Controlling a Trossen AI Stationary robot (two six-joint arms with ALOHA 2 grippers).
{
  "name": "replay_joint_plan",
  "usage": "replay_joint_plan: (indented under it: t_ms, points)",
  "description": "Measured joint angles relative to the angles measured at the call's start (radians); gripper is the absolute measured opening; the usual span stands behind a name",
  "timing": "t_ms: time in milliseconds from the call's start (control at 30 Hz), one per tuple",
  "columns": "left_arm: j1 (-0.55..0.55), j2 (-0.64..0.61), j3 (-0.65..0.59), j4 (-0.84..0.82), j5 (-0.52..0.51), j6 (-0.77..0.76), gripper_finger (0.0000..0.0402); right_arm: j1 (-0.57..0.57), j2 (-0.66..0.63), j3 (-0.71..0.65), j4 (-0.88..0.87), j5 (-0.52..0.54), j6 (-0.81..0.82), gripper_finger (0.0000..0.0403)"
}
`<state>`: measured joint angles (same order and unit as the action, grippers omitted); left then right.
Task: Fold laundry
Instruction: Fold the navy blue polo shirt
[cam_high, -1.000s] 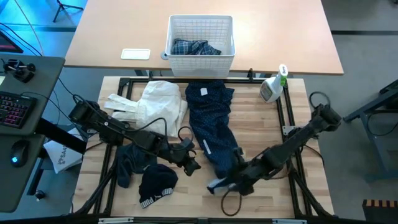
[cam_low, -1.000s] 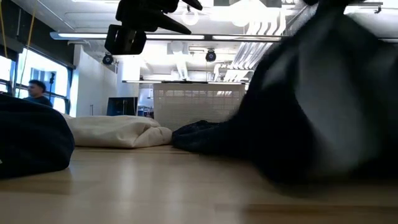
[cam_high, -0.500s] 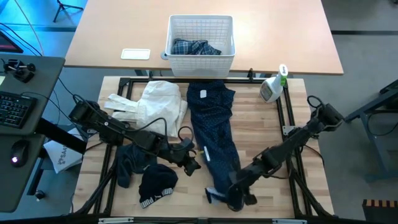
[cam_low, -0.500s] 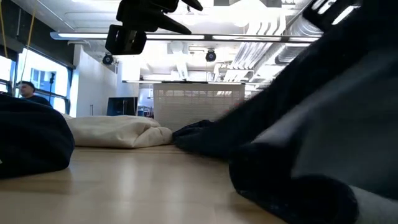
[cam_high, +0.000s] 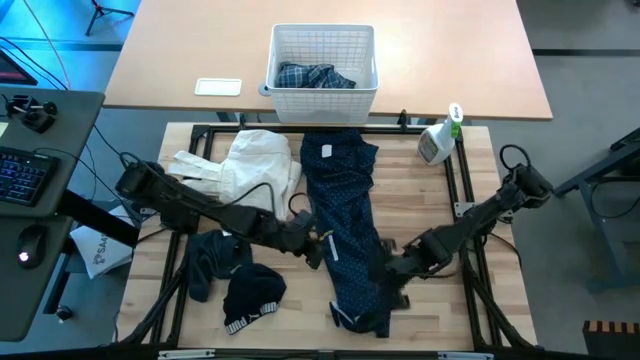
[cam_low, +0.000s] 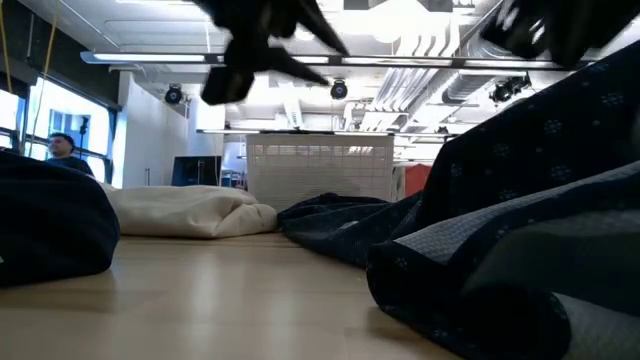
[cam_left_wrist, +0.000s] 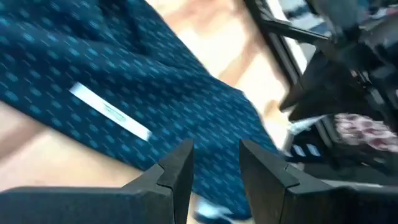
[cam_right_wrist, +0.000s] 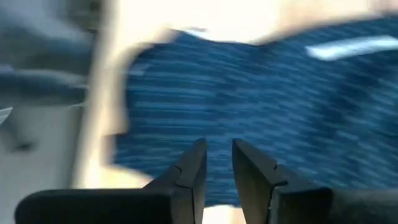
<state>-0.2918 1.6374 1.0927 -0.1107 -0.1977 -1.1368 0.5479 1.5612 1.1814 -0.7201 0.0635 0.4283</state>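
The navy dotted shirt lies stretched lengthwise down the middle of the table, collar end toward the basket, near end flat by the near edge. It fills the right of the low view. My left gripper hovers open above the shirt's left edge, which shows past its fingers in the left wrist view. My right gripper hangs open over the shirt's right edge. The plaid shirt lies in the white basket. Black pieces lie on the table's left.
A cream garment lies bunched at the far left of the table, left of the navy shirt. A spray bottle stands at the far right corner. Bare wood shows to the right of the shirt and along the near edge.
My right gripper dragged the navy shirt's near end toward the near edge, drawing the shirt out straight. It then came off that end and moved back toward the far edge, beside the shirt's right edge. My left gripper moved right, over the shirt's left edge.
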Motion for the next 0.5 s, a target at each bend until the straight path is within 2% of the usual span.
replay_joint_plan:
  t_ms: [133,200,233,333,500]
  points:
    - [0.06,0.068,0.0,0.004,0.004,0.057,0.0113,-0.095,0.001,-0.136,0.016,0.173,0.157,0.0059]
    - [0.087,0.107,0.0,0.003,0.01,0.071,0.0113,-0.15,0.001,-0.198,0.065,0.196,0.267,0.0054]
    - [0.1,0.127,0.0,0.001,0.012,0.073,0.0113,-0.172,0.001,-0.229,0.115,0.169,0.304,0.0053]
    - [0.132,0.175,0.0,-0.006,0.014,0.076,0.0113,-0.207,0.001,-0.318,0.345,-0.041,0.352,0.0051]
    - [0.2,0.217,-0.001,-0.086,0.037,0.153,0.0113,-0.177,0.002,-0.426,0.686,-0.416,0.359,0.0051]
